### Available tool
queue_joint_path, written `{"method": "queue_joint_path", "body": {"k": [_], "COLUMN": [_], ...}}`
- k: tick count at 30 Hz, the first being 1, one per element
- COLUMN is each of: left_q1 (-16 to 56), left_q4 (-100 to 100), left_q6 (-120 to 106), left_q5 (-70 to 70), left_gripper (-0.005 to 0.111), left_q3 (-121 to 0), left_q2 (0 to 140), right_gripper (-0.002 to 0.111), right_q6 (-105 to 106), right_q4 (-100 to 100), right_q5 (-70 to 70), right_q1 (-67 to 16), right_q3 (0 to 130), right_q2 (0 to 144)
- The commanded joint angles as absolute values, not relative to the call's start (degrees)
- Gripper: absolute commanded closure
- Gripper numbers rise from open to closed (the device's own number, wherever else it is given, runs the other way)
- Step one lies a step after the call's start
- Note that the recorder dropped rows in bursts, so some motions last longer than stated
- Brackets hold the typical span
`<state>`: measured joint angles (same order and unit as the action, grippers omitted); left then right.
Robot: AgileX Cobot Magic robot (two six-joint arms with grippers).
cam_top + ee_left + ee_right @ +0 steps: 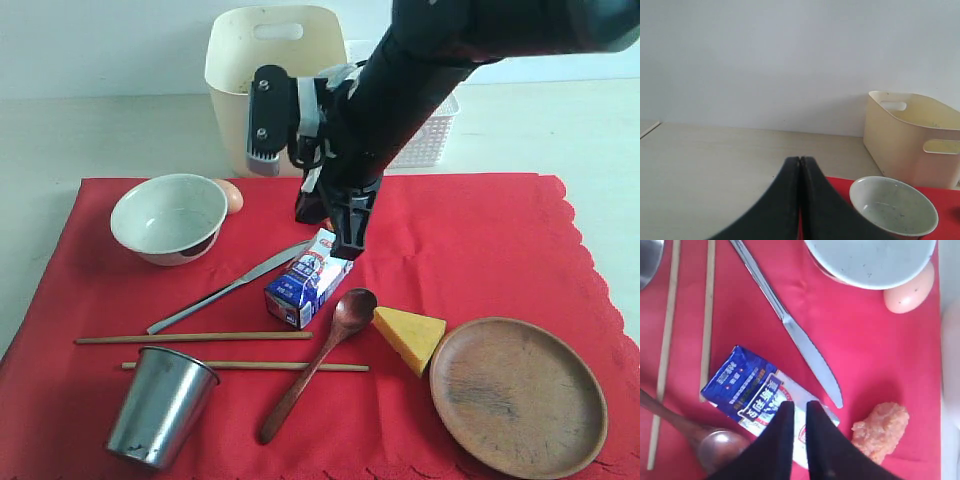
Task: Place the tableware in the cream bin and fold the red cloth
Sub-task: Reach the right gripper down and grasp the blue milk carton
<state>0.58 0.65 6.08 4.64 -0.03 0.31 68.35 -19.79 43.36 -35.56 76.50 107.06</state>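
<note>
**Right jaws** [800,412]: narrowly parted, tips directly over the milk carton [752,387]. I could not tell whether they pinched its top.

**Left jaws** [800,167]: pressed together and empty.

**Tableware:** all lay on the red cloth [470,240], none in the cream bin [275,60].
- Table knife [790,325]: just beside my right jaws.
- Wooden spoon [320,360]: near them.
- Chopsticks [195,338] and steel cup [160,405]: farther off.
- Wooden plate [518,395]: well apart.
- Bowl [892,207]: just ahead of my left jaws.

**Step, as I judged it:** clearing tableware, with folding not yet possible.

**Next move:** keep my right jaws over the carton, widen them, lower them onto it, and grip.
</note>
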Motion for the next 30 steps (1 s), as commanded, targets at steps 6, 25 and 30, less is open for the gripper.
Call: {"method": "queue_joint_path", "body": {"k": [6, 25, 30], "left_q1": [0.59, 0.59, 0.59], "left_q4": [0.48, 0.48, 0.48], "left_q6": [6.17, 6.17, 6.17], "left_q5": [4.59, 4.59, 4.59], "left_gripper": [0.104, 0.104, 0.104], "left_q3": [0.00, 0.00, 0.00], "left_q2": [0.00, 0.00, 0.00], "right_gripper": [0.045, 0.040, 0.040], "right_q6": [69.38, 74.53, 74.53], "right_q4": [-14.78, -7.91, -6.27], "right_q5": [41.05, 39.07, 36.67], "right_q1": [-38.01, -40.39, -41.25], "right_q3": [76.37, 76.37, 76.37], "right_q2": [109.88, 115.55, 117.40]}}
